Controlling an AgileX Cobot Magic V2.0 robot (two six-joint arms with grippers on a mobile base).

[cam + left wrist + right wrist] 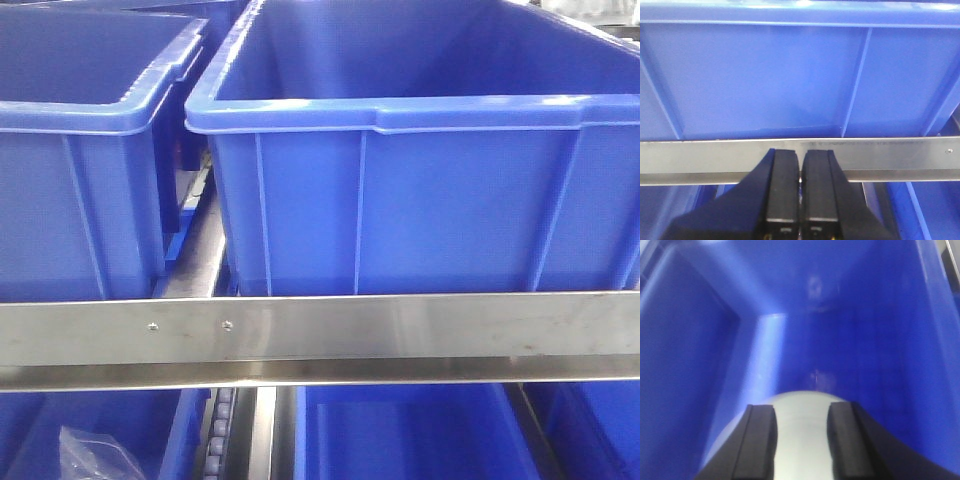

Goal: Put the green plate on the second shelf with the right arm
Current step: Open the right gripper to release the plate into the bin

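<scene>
The green plate [801,445] shows only in the right wrist view, as a pale round disc lying low in the frame inside a blue bin [860,340]. My right gripper [801,407] is open just over the plate, and the plate's face shows in the wide gap between its two black fingers. Whether the fingers touch the plate cannot be told. My left gripper [800,152] is shut and empty, its tips in front of a steel shelf rail [890,155]. Neither gripper shows in the front view.
A steel shelf rail [400,325] crosses the front view. Two large blue bins [420,200] [70,200] stand on the shelf above it, close side by side. Below are more blue bins [400,440] and a clear plastic bag [90,455].
</scene>
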